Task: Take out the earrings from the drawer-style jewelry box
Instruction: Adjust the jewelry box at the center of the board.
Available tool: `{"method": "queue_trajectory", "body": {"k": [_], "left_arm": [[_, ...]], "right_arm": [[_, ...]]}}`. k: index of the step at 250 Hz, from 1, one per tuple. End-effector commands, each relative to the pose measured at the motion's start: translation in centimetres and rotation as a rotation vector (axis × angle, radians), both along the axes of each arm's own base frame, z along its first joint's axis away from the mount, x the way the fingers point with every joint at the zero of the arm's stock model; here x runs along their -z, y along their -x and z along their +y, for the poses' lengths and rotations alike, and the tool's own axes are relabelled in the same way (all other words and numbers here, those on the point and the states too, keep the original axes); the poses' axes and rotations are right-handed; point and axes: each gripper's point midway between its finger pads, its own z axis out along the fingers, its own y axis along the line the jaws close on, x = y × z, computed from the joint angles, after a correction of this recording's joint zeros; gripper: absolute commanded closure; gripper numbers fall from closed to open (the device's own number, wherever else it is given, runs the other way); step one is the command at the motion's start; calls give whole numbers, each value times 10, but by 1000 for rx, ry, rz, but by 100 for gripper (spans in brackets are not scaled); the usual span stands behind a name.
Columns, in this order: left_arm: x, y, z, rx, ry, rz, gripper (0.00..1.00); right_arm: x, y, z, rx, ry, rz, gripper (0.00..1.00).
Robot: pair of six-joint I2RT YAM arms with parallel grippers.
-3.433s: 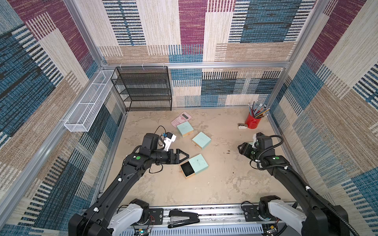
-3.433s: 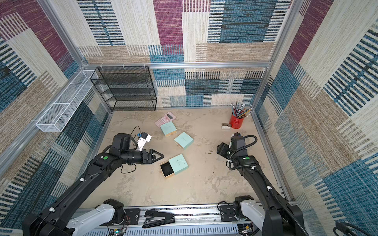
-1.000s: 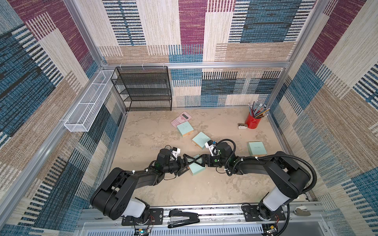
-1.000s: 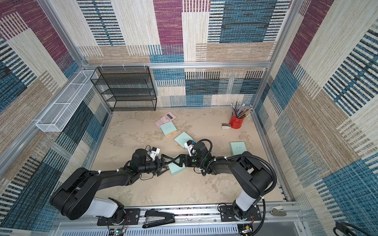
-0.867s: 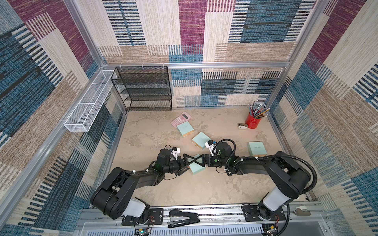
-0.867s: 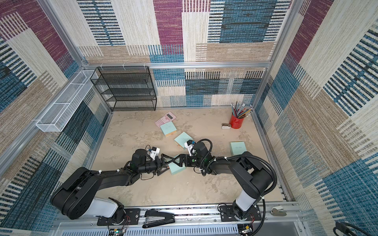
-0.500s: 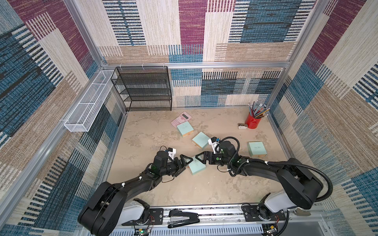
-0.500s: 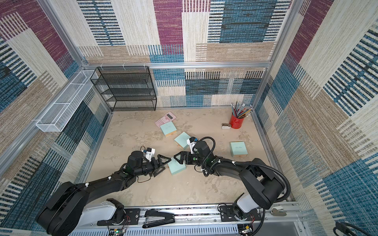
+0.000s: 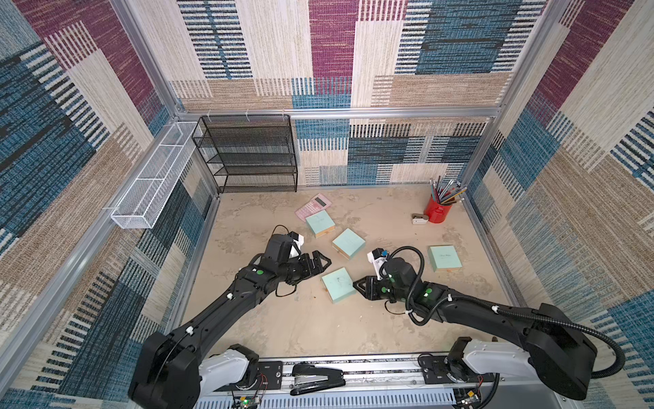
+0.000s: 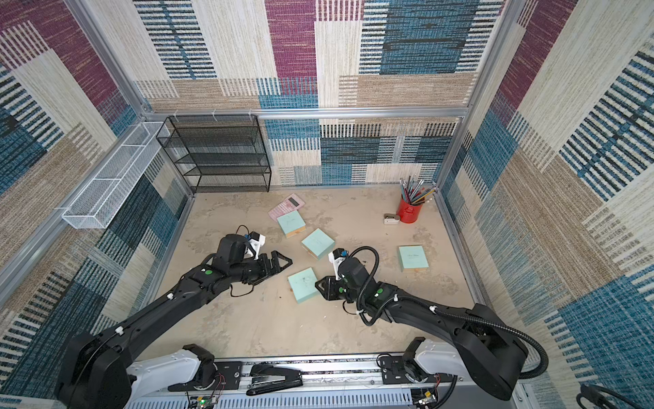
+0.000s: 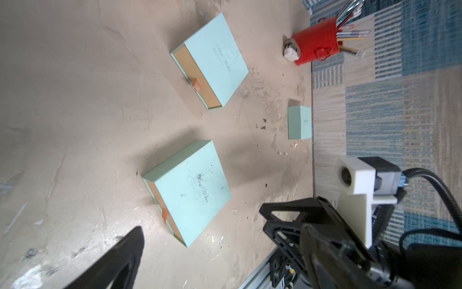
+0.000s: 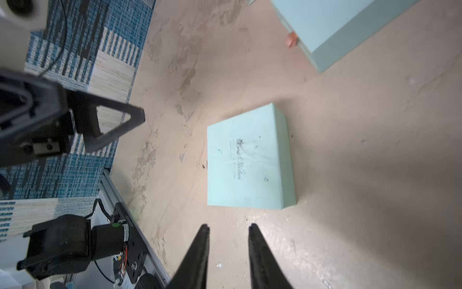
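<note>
The drawer-style jewelry box [image 9: 338,285] [image 10: 303,285] is mint green and lies flat on the floor with its drawer pushed in. Its orange pull tab [image 11: 165,214] shows in the left wrist view. My left gripper [image 9: 323,265] [image 11: 222,227] hovers open just left of the box, touching nothing. My right gripper [image 9: 355,283] [image 12: 228,226] points at the box's right edge, its jaws a narrow gap apart and empty. A tiny pale speck [image 12: 219,265], perhaps one of the earrings, lies on the floor under that gap. More small glints [image 11: 283,153] lie near a far box.
Other mint boxes [image 9: 348,243] [image 9: 320,223] [image 9: 444,257] lie behind and to the right. At the back are a pink calculator [image 9: 313,207], a red pencil cup [image 9: 439,210] and a black mesh shelf [image 9: 254,155]. A stapler [image 9: 316,379] sits on the front rail.
Both grippers have drawn back from the box, which they flanked closely a second ago. The right jaws have narrowed from wide open. The box stays where it was.
</note>
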Motion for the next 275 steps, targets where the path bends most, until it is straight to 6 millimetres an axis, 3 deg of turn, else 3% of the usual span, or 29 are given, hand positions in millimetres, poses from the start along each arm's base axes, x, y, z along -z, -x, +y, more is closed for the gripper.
{"method": "queue_trajectory", "body": {"k": [1, 25, 50, 105, 191, 275], "left_arm": [[5, -2, -13, 122, -20, 10, 2], [16, -17, -20, 136, -44, 20, 2], [31, -27, -25, 142, -65, 54, 2], [59, -37, -37, 133, -25, 105, 3], [67, -19, -43, 172, 60, 130, 3], [72, 19, -51, 193, 152, 175, 3]], "right_arm": [[22, 12, -2, 38, 64, 54, 88], [39, 21, 6, 35, 89, 89, 97], [52, 25, 17, 23, 97, 117, 100], [64, 5, 22, 72, 187, 103, 100], [76, -27, -1, 147, 266, 88, 100], [74, -44, -18, 186, 282, 69, 98]]}}
